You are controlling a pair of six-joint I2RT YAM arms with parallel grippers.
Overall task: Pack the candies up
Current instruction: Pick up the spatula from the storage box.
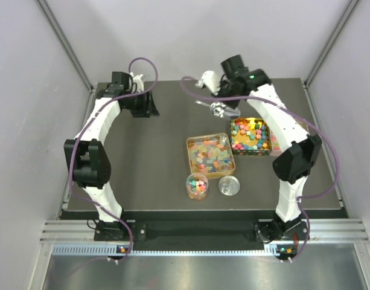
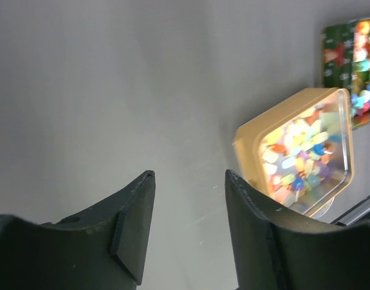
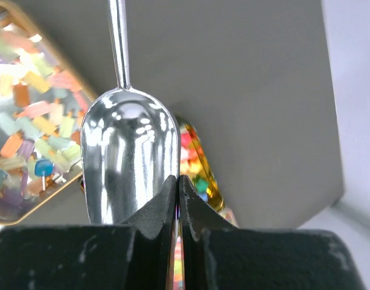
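Wide dark table [image 1: 160, 181], both arms reaching far across it. Middle of the table: a square gold tin [image 2: 248, 148] full of pale candies [image 1: 212, 156], and just beside it to the right a dark patterned tin [image 2: 333, 54] heaped with brighter ones. Nearer the bases stands a small clear cup [image 1: 197, 193], already holding a few pieces, with the round silver lid [image 1: 229, 185] just beside it.

The left gripper [image 2: 189, 181] hangs half open over bare table, holding nothing. The right gripper [image 3: 177, 184] is pressed fully closed right at the rim of the shiny metal scoop [image 3: 127, 157]. That thin wall is pinched between the fingers.

The risk: a grip on a slick rim could let the scoop pivot or drop. The cup's narrow mouth means tiny candies may scatter, or a low pass could knock the cup over.
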